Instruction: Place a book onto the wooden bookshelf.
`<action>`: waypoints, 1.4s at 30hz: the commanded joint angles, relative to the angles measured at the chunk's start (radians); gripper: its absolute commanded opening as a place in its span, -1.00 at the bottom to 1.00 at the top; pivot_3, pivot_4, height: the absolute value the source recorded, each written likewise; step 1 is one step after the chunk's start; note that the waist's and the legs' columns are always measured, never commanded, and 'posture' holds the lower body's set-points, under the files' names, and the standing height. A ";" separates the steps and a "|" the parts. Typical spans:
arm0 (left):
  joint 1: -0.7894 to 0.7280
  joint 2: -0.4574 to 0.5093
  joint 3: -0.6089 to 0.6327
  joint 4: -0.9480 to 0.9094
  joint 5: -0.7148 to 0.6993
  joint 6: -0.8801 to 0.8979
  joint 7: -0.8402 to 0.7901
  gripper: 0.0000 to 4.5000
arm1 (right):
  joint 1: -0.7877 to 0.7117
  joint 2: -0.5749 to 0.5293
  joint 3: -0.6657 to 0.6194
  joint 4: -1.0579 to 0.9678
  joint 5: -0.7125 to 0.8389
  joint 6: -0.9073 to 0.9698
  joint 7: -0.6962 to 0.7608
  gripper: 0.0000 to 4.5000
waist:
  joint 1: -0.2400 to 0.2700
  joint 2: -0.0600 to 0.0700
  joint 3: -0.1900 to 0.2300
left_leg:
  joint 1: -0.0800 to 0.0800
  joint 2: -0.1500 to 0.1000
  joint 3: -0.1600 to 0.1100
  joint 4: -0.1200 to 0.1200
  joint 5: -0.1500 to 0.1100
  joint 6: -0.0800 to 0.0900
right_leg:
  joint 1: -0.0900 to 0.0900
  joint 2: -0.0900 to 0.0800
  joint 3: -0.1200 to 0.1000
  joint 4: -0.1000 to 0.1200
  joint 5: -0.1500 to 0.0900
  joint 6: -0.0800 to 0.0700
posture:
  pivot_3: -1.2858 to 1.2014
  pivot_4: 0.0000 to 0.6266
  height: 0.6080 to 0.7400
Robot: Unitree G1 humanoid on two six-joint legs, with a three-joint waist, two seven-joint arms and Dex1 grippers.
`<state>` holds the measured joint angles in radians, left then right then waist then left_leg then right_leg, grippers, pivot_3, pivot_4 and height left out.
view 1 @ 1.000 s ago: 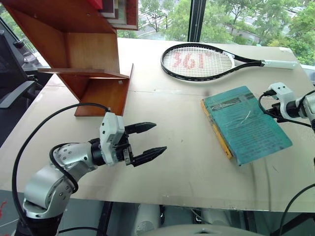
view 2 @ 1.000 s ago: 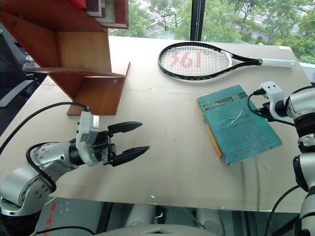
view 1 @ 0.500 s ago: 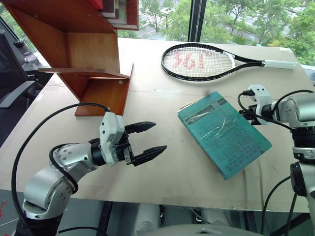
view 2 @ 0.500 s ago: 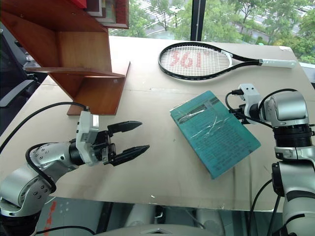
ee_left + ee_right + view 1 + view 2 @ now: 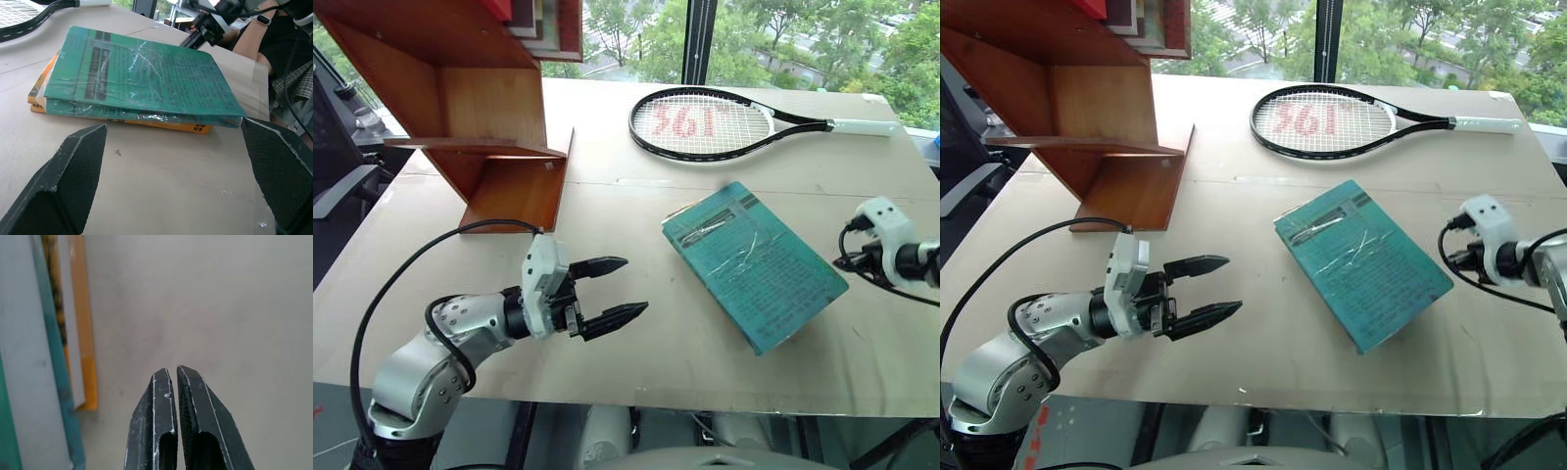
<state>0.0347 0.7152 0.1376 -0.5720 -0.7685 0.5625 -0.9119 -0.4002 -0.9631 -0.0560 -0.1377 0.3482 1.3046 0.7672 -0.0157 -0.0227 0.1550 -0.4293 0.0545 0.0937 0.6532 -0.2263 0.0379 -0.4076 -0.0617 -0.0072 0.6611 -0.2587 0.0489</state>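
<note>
The left gripper hung level over the bench, spread wide and empty, pointing right at the book. The right gripper, pinched closed and empty, angled down beside the book's right edge.

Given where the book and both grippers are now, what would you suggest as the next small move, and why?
Probably ease the open left gripper toward the book to take its near edge. The book lies flat on the table atop a yellow one, facing those spread fingers, while the right gripper is shut and off the book. The wooden bookshelf stands on the left arm's side.
</note>
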 commanded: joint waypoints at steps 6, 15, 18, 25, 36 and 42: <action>-0.005 0.008 0.001 0.015 0.010 -0.023 -0.037 1.00 | 0.018 -0.030 -0.177 -0.186 0.150 0.051 0.036 -0.98 | 0.008 0.000 0.000 | -0.002 0.000 -0.001 0.000 0.000 0.000 | 0.000 0.000 -0.001 -0.001 0.000 0.000 | 0.03 -0.52 1.00; -0.015 0.003 -0.004 0.024 0.018 -0.022 -0.043 1.00 | 0.015 0.009 -0.150 -0.322 0.255 0.136 -0.005 -0.98 | 0.007 0.000 0.000 | -0.002 0.001 -0.002 0.000 0.000 0.000 | 0.000 -0.001 -0.001 -0.001 0.000 0.000 | 0.03 -0.52 1.00; -0.014 0.002 -0.005 0.024 0.019 -0.019 -0.042 1.00 | -0.004 0.040 -0.154 -0.346 0.284 0.162 -0.025 -0.98 | 0.006 -0.001 0.000 | -0.001 0.001 -0.002 0.000 0.000 0.000 | 0.000 0.000 -0.001 -0.001 0.000 0.000 | 0.03 -0.52 1.00; -0.010 -0.027 0.018 0.025 -0.116 0.142 0.071 1.00 | 0.076 0.142 -0.383 -0.365 0.334 -0.008 -0.029 -0.98 | 0.016 -0.003 -0.001 | -0.003 0.001 -0.003 0.000 0.000 0.000 | 0.000 -0.001 -0.002 -0.001 0.000 0.000 | 0.03 -0.52 1.00; -0.119 -0.131 0.049 0.280 -0.506 0.543 0.362 1.00 | 0.521 0.112 -0.660 -0.245 0.303 -0.779 0.532 0.61 | 0.011 -0.003 -0.001 | 0.006 0.000 -0.007 0.002 0.000 0.000 | 0.011 0.000 -0.004 -0.002 0.000 0.001 | 0.03 -0.52 1.00; -0.207 -0.237 0.030 0.454 -0.623 0.668 0.517 1.00 | 0.583 0.030 -0.691 -0.184 0.339 -0.863 0.692 0.98 | 0.009 -0.004 -0.001 | 0.016 0.001 -0.008 0.000 0.000 0.000 | 0.020 -0.001 -0.004 -0.002 -0.002 -0.002 | 0.03 -0.52 1.00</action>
<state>-0.1493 0.4958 0.1649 -0.1314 -1.3418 1.2105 -0.4257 0.1823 -0.9147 -0.7186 -0.3306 0.6699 0.4698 1.4214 -0.0066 -0.0265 0.1543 -0.4136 0.0551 0.0858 0.6537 -0.2265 0.0381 -0.3873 -0.0624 -0.0116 0.6591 -0.2610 0.0465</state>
